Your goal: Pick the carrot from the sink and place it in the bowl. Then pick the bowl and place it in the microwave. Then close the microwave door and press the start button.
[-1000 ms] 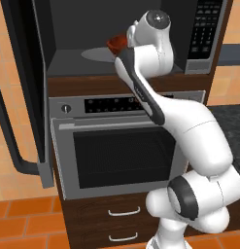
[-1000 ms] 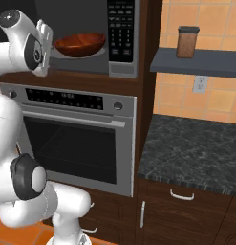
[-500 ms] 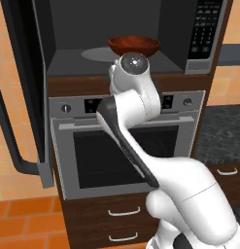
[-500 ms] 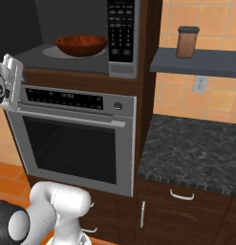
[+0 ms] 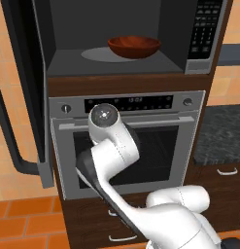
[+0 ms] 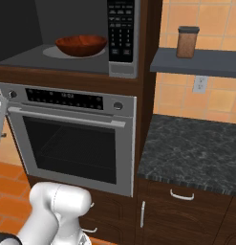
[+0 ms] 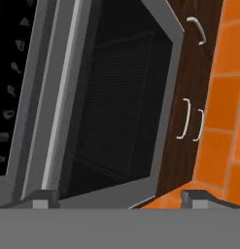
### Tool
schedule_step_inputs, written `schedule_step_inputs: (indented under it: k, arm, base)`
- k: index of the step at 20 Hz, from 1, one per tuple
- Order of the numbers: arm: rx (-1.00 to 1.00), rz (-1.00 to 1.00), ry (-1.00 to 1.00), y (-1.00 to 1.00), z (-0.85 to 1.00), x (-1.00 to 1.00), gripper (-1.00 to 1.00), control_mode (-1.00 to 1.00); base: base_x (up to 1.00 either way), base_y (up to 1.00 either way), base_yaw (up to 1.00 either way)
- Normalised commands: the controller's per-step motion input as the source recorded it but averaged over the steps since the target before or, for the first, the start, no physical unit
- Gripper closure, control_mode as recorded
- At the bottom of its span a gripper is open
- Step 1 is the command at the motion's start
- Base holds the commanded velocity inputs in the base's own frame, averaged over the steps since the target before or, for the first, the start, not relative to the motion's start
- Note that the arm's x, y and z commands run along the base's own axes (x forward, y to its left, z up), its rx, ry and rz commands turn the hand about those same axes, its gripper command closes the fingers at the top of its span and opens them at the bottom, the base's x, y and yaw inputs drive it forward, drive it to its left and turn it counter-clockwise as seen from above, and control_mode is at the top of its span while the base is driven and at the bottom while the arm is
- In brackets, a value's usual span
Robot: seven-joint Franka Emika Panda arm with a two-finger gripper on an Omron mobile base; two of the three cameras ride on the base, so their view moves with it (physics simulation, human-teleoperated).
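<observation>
- Bowl of reddish-brown glossy wood (image 5: 134,46), wide and shallow, sits inside the open black microwave (image 5: 111,39) on its pale round turntable plate (image 5: 99,54); whether the carrot lies in it cannot be told from these angles.
- Microwave door of dark glass with a grey frame (image 5: 25,82) stands swung out to the left, its long black vertical handle (image 5: 9,136) on the outer side.
- Two-finger gripper (image 7: 119,197) has its jaws spread wide and holds nothing; the hand camera faces the wall oven's dark glass door (image 7: 116,107) and wooden drawers with metal handles (image 7: 189,119).
- Judged handling: the door is a stiff, light hinged panel that should swing freely. Pushing flat on its outer face near the handle edge, far from the hinge, looks easier than gripping it.
- Risk: a glancing push may slide off the smooth glass.
</observation>
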Motion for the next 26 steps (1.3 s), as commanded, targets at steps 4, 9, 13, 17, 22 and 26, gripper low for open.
schedule_step_inputs:
  k: [4, 9, 13, 17, 22, 26]
  arm:
    - [-0.01, 0.00, -0.12, 0.70, -0.92, -0.13, -1.00, -1.00]
    - [-0.13, 0.00, -0.32, 1.00, -0.29, -0.38, -1.00, -1.00]
    - [-0.21, 0.00, -0.31, 1.00, -0.05, -0.37, -1.00, -1.00]
    - [-0.22, 0.00, -0.32, 1.00, 0.23, -0.42, -1.00, -1.00]
    - [-0.20, -0.06, -0.30, 1.00, 0.64, -0.46, -1.00, -1.00]
    - [-0.12, -0.08, -0.19, 0.95, 0.48, -0.15, -1.00, -1.00]
  base:
    - [0.00, 0.00, 0.00]
    - [0.00, 0.00, 0.00]
    - [0.00, 0.00, 0.00]
    - [0.00, 0.00, 0.00]
    - [0.00, 0.00, 0.00]
    - [0.00, 0.00, 0.00]
